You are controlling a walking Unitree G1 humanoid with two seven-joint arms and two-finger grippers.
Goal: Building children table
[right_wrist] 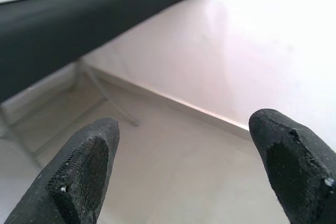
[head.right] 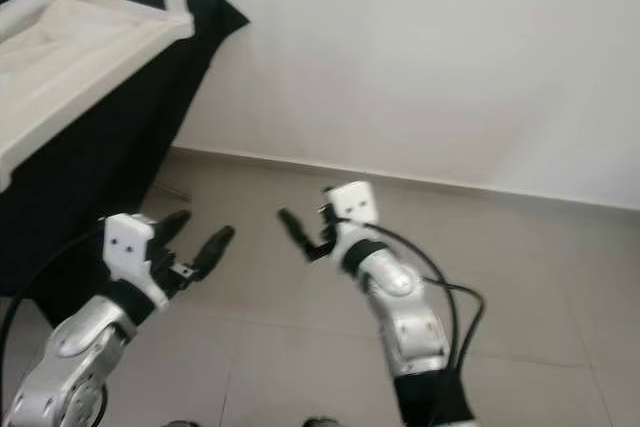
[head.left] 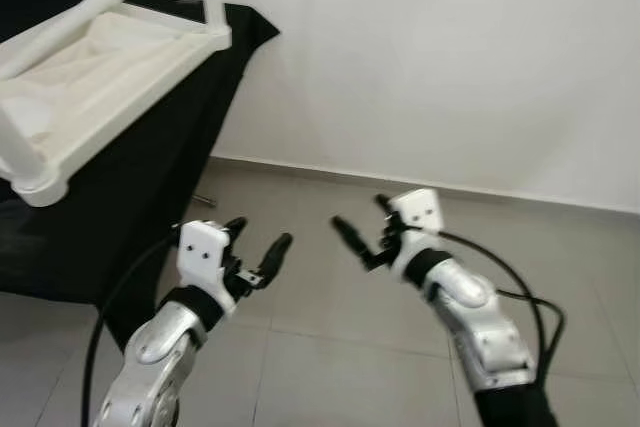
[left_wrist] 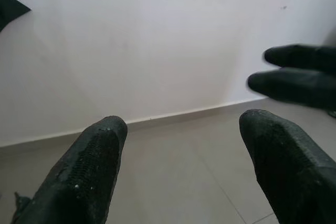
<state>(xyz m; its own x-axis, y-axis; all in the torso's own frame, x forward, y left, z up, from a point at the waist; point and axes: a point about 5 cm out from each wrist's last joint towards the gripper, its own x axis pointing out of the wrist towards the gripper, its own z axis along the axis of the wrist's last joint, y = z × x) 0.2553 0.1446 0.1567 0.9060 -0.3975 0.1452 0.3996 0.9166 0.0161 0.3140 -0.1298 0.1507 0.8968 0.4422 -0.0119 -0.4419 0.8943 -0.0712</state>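
Left pincer (left_wrist: 178,166) is holding its two black fingers (left_wrist: 89,177) spread wide, nothing between them. The finger surfaces are showing a fine knurled texture with a few pale specks. Beyond the tips, pale grey floor tiles (left_wrist: 184,145) are running back to a white wall (left_wrist: 147,40); a low skirting strip (left_wrist: 173,114) is marking the join between wall and floor. A grout line is crossing the floor between the fingers. The two dark fingertips of the right pincer (left_wrist: 299,72) are hanging ahead of the left pincer, blurred, close together but apart. A black cloth corner (left_wrist: 8,11) is showing against the wall.
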